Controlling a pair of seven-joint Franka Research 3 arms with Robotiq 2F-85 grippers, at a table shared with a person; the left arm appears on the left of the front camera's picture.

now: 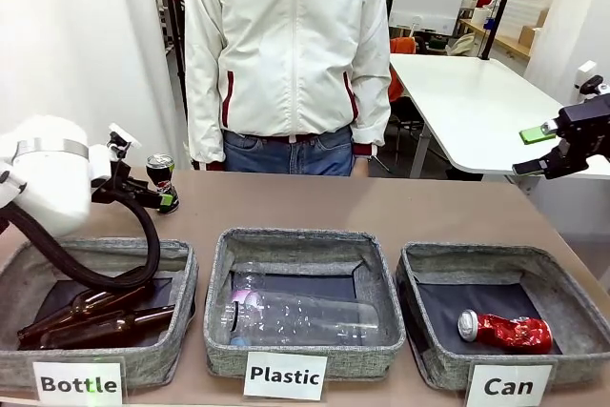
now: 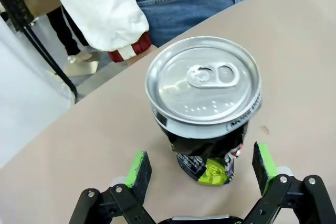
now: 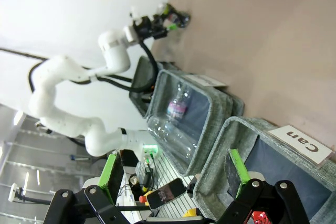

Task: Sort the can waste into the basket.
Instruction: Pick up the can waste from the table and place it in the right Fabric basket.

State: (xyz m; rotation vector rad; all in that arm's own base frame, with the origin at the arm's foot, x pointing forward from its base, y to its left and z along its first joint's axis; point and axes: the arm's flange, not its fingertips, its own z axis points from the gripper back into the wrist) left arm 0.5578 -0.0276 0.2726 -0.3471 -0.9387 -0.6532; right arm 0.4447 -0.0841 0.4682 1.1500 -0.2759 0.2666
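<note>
A black can (image 1: 160,171) with a silver top stands upright on the table at the far left. In the left wrist view this dented black can (image 2: 205,103) sits just ahead of and between the green pads (image 2: 137,169) of my left gripper (image 2: 201,169), which is open and not touching it. My left gripper (image 1: 164,195) is low beside the can. A crushed red can (image 1: 502,331) lies in the grey basket (image 1: 477,256) labelled "Can". My right gripper (image 1: 548,145) hangs open and empty above the table's right edge, and the right gripper (image 3: 173,174) looks down on the Can basket (image 3: 247,145).
The "Plastic" basket (image 1: 221,274) in the middle holds clear bottles. The "Bottle" basket (image 1: 181,269) on the left holds brown glass bottles, with my left arm's cable draped over it. A person in a white jacket (image 1: 286,45) stands at the far edge.
</note>
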